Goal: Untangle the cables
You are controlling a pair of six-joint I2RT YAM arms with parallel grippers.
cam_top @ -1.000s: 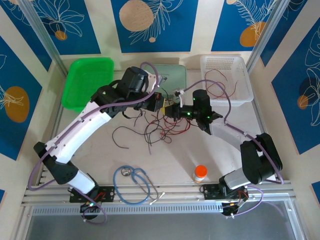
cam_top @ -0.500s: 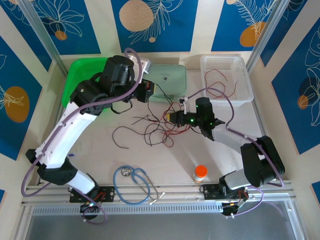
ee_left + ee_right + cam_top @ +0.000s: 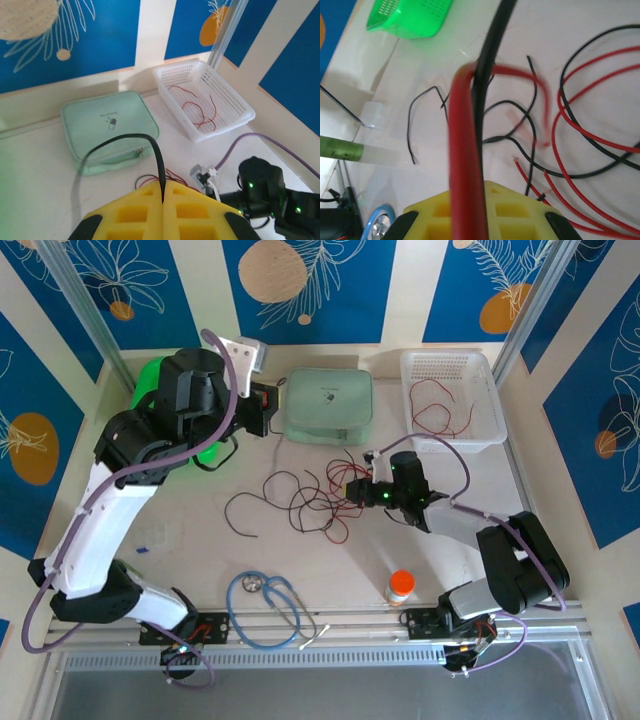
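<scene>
Loose red and black cables (image 3: 305, 502) lie tangled on the table's middle. My left gripper (image 3: 267, 400) is raised at the back left, between the green basket and the mint pouch. In the left wrist view its yellow fingers (image 3: 125, 215) are shut on a black cable (image 3: 125, 137) that arcs up out of them. My right gripper (image 3: 352, 487) sits low at the tangle's right edge. Seen from the right wrist, its fingers (image 3: 530, 210) are shut on a red cable (image 3: 462, 150) and a black cable (image 3: 492, 40) side by side.
A green basket (image 3: 150, 390) stands back left and a mint pouch (image 3: 328, 400) at the back middle. The white basket (image 3: 478, 425) at back right holds red cables (image 3: 440, 405). A blue stethoscope (image 3: 265, 605) and an orange-capped bottle (image 3: 400, 587) lie near the front edge.
My left arm has lifted and swung back-left away from the tangle, drawing the black cable with it. The right gripper has slid slightly nearer, still holding its cables.
</scene>
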